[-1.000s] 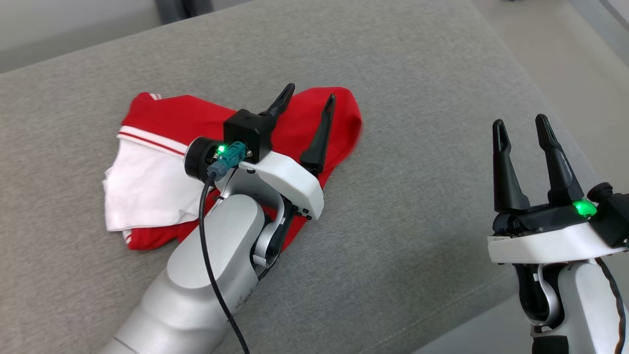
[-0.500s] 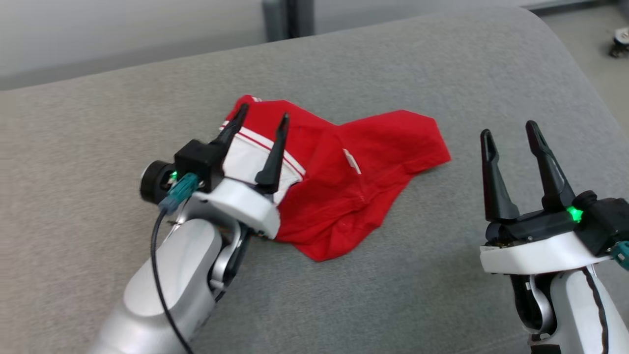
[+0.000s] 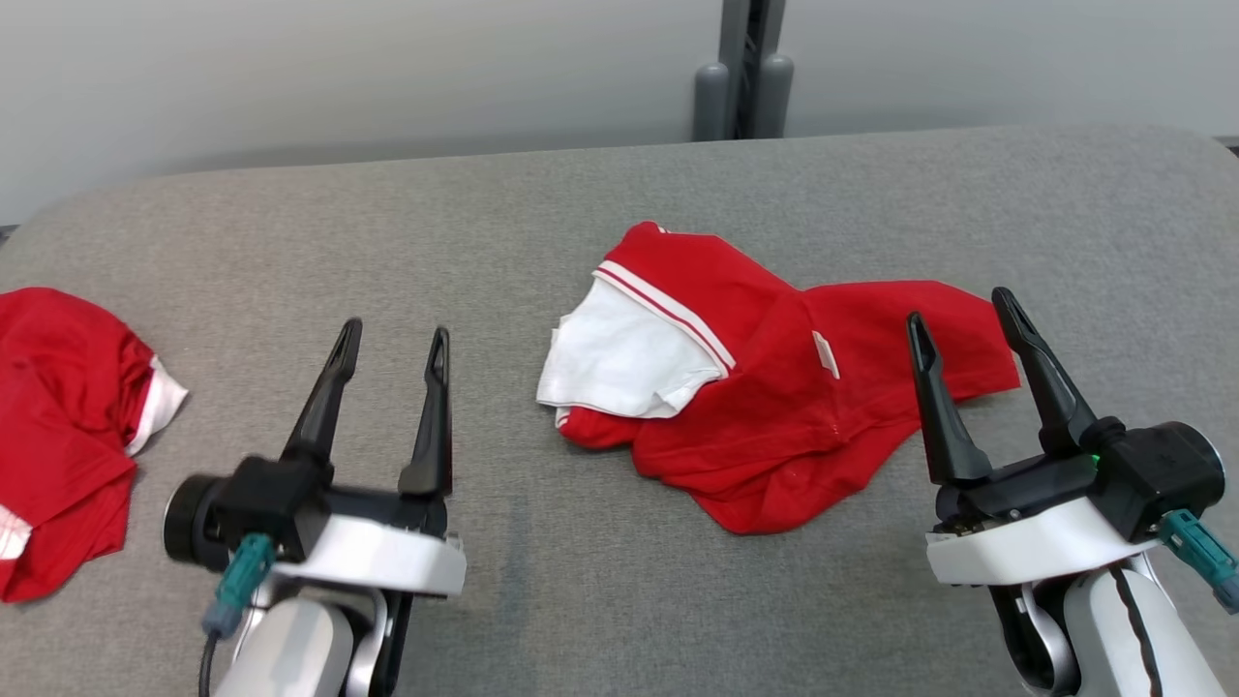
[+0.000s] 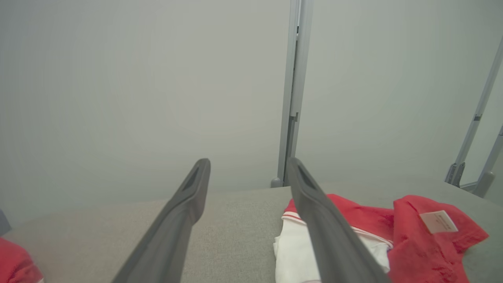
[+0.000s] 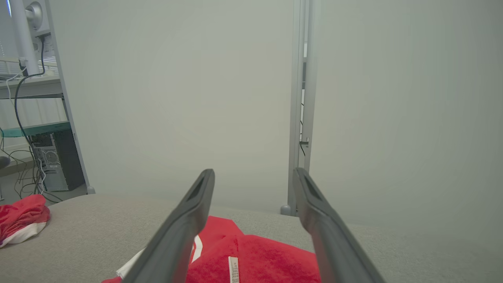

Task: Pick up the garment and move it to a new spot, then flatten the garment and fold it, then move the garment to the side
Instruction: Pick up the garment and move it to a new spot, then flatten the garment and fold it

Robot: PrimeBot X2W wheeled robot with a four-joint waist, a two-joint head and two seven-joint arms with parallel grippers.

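Centrally, garment point(image 3: 765, 426) lies on grey fabric surface point(image 3: 619, 600), pale wall point(image 3: 387, 77) behind

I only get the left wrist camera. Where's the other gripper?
Observer: The right gripper is open, up by the garment's right end, holding nothing.
Operator: What's the red bit in my bottom corner?
Observer: A second red garment with a white edge, far left on the grey surface.
Operator: Is my gripper touching the shirt?
Observer: No. The left gripper is open over bare surface, left of the garment.
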